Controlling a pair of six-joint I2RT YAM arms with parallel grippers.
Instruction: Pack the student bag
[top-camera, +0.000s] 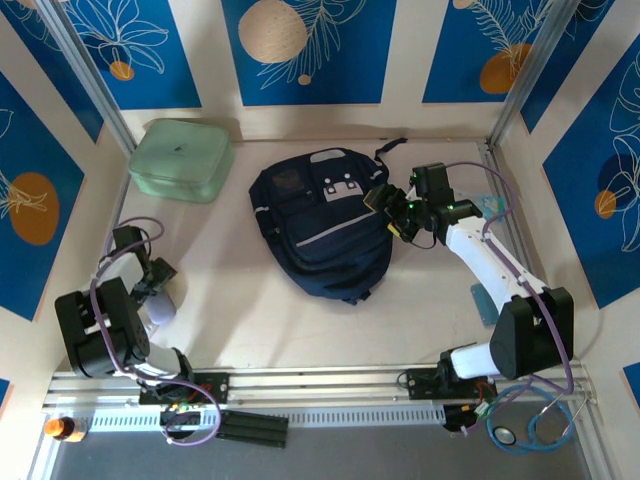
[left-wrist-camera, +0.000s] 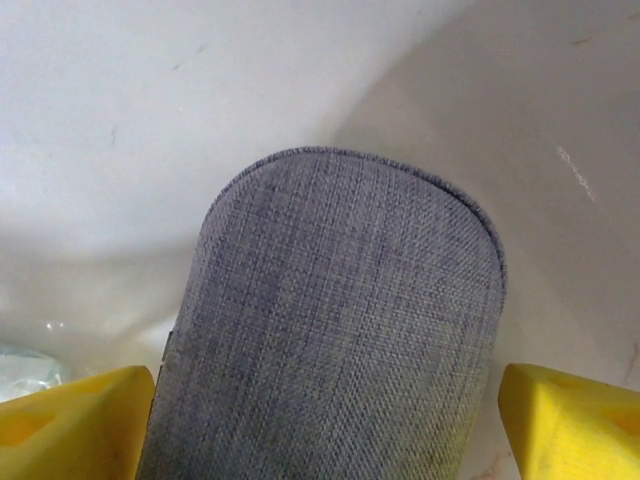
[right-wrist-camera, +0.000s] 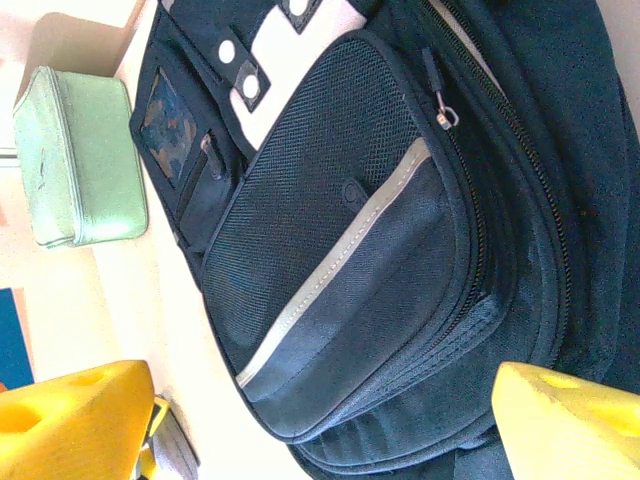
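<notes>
The white patches (right-wrist-camera: 268, 62) on the bag's (top-camera: 320, 235) front pocket carry dark dots and marks too small to read. A grey stripe (right-wrist-camera: 330, 270) runs across the mesh pocket below them.

The bag lies flat on the table (top-camera: 230, 310), in the middle and toward the back wall. A green case (top-camera: 182, 158) sits in the back left corner, close to the walls and apart from the bag. Bare table lies between the bag and the left arm, and between the bag and the near rail (top-camera: 320, 378).

The left claw (left-wrist-camera: 325, 430) points down at the table's left side, well apart from the bag. Its yellow fingers (left-wrist-camera: 70, 425) stand wide on either side of a grey fabric pouch (left-wrist-camera: 330, 320), right at the pouch's edges. Whether they press on it or only flank it, I cannot tell.

The right claw (top-camera: 392, 208) hangs over the bag's right edge, spread wide, with the pocket below it and nothing held.
</notes>
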